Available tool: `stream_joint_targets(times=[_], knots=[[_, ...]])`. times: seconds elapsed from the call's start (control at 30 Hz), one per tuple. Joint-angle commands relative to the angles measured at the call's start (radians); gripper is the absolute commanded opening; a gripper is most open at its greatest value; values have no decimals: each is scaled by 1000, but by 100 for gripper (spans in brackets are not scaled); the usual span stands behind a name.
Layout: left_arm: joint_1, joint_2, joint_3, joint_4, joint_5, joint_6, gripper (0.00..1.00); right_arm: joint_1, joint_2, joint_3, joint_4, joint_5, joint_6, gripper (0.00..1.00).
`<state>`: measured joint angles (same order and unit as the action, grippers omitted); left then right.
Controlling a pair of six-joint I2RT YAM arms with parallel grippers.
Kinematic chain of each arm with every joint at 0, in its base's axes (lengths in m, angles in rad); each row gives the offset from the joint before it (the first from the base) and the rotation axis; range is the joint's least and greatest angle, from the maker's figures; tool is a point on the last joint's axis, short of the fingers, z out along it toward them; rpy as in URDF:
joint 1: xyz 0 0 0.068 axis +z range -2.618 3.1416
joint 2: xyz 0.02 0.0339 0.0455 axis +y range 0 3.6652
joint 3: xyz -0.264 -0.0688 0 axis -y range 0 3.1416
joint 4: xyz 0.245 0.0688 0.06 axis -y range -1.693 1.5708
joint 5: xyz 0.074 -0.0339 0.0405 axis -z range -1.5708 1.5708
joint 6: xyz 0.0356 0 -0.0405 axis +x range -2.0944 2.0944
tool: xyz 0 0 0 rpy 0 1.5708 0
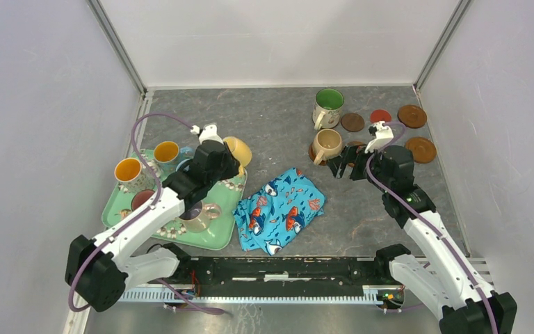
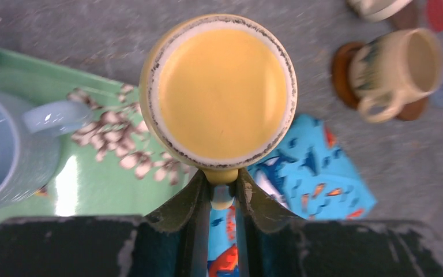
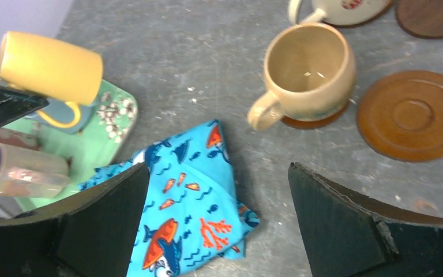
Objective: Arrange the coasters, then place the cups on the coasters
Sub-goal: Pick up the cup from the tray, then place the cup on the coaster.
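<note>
Jaws of the left gripper (image 2: 220, 186) are pinching together on the handle of the yellow mug (image 2: 222, 86), with only the thin loop of that handle between them. Outward from the grip, the mug is hanging tipped on its side. Its long axis is running closer to level than upright, its yellow base with the pale foot ring is facing the wrist camera, and its mouth is turning away from the arm. It is sitting over the far right corner of the green tray (image 1: 212, 238), seemingly clear of it.

The bare coasters (image 1: 411, 115) are lying well off to the right, beyond the fish-print cloth (image 1: 281, 209). The carry is therefore looking like a long sideways reach, with a turn to bring the mug upright.

The right gripper (image 1: 348, 165) is hovering with its jaws wide apart and nothing in them. It is standing just beside the beige cup (image 1: 329, 144) on its brown coaster (image 3: 314, 122), much nearer those discs.
</note>
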<state>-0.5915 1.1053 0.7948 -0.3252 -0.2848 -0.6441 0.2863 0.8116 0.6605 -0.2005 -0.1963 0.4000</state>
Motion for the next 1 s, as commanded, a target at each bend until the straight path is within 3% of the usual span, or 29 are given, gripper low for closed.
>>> stream_joint_targets(times=[0.0, 0.4, 0.6, 0.97], knots=[[-3, -77, 67, 240, 98, -77, 2, 4, -3, -6, 145, -116, 65, 98], [-2, -31, 72, 737, 447, -250, 2, 4, -35, -39, 380, -292, 154, 98], [-3, 61, 55, 1017, 580, -390, 2, 4, -3, -64, 568, -452, 249, 98], [-11, 274, 76, 1464, 748, -609, 2, 14, 57, -47, 736, -518, 359, 98]])
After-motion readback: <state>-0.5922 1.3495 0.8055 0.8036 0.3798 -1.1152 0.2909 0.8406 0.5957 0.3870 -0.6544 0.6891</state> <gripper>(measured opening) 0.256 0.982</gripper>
